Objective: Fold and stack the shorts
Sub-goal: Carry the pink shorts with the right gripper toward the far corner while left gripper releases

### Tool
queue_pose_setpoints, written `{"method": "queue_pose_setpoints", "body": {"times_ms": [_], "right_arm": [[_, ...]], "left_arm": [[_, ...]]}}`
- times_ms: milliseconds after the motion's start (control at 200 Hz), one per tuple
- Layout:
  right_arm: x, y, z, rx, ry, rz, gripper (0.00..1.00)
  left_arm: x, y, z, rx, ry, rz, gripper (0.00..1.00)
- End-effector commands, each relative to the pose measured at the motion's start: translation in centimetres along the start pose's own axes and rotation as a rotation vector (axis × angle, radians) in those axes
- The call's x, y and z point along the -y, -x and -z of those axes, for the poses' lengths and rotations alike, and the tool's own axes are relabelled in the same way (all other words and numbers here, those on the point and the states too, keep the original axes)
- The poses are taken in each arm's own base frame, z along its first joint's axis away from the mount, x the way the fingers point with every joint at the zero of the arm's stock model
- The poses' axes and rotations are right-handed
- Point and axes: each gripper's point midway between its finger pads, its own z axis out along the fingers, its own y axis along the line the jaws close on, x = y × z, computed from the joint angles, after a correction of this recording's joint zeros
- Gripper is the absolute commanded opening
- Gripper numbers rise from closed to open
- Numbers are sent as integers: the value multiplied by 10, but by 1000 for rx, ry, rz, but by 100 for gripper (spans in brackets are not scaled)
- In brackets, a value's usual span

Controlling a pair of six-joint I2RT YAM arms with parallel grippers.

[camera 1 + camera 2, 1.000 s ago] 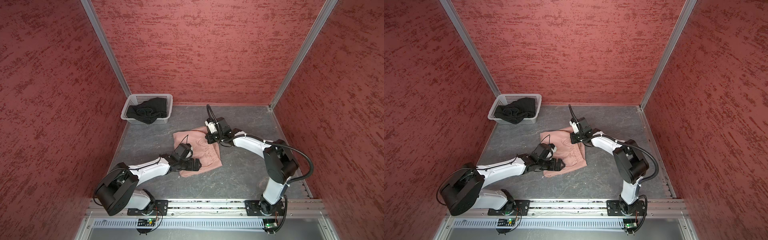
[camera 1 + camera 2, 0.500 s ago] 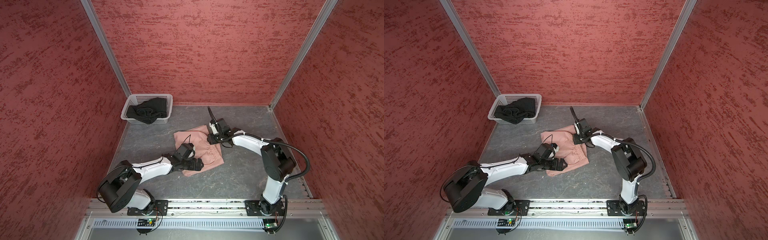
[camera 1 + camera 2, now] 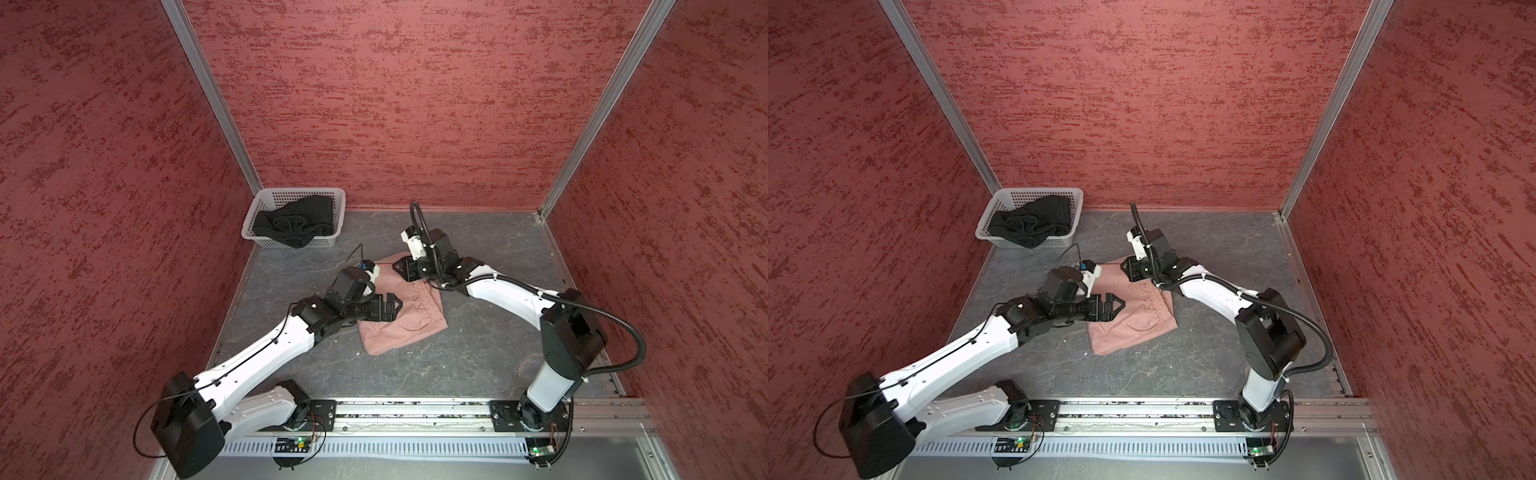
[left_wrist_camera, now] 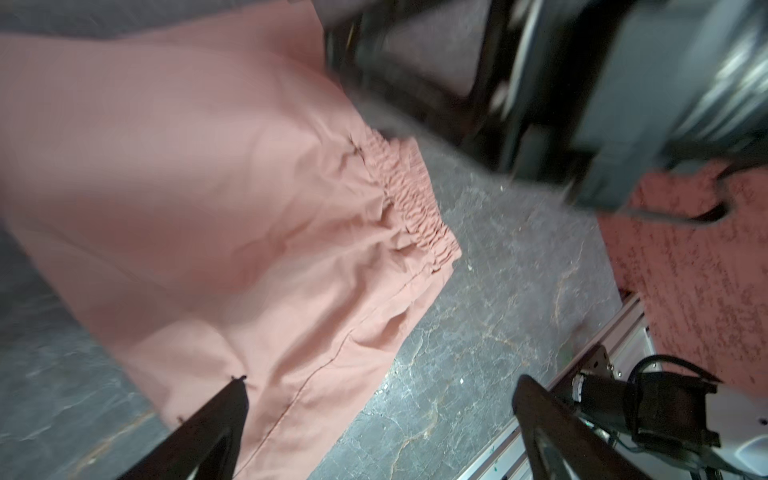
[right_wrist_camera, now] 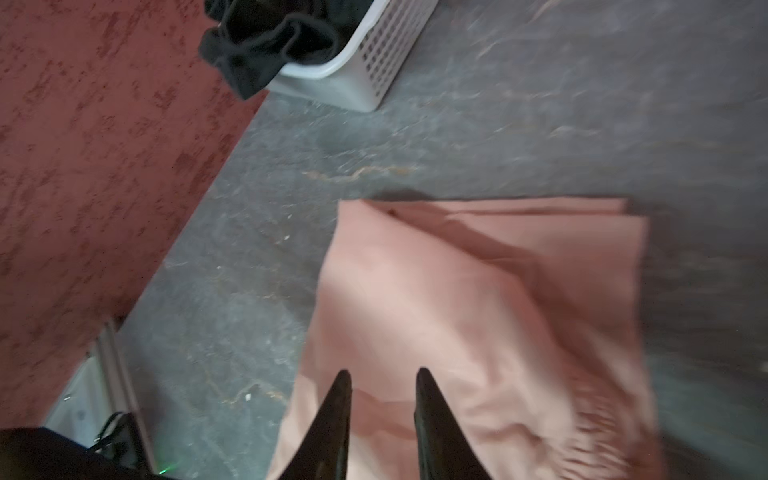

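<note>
The dusty pink shorts lie folded flat on the grey table, with the gathered waistband toward the right. My left gripper hovers wide open over their left edge, holding nothing. At the shorts' far edge, my right gripper points left at a slant with a narrow gap between its jaws. No cloth shows pinched there. The black shorts lie crumpled in the basket.
The white perforated basket stands in the back left corner of the table. Red walls close in three sides. A metal rail with both arm bases runs along the front edge.
My right gripper has shifted left along the shorts' far edge. My left gripper has moved a little away from the front edge, over the shorts, still open.
</note>
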Motion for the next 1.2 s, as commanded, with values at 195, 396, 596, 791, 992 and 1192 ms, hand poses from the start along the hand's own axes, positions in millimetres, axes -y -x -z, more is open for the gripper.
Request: {"method": "queue_pose_setpoints", "body": {"times_ms": [195,396,596,791,992,1192], "right_arm": [[42,-86,-38,-160,-165,-174,11],[111,-106,-27,-179,-294,-309,8],[184,-98,5,-188,-508,-314,9],[258,-68,59,-102,-631,-406,9],[313,-32,120,-108,-833,-336,17],[321,32,157,57,-852,-314,29]], "left_arm": [[-60,7,49,89,138,81,99],[-67,13,58,109,159,91,99],[-71,18,62,117,174,89,99],[-71,17,62,118,166,72,99],[-72,14,60,109,151,65,99],[-77,13,63,118,166,54,99]]}}
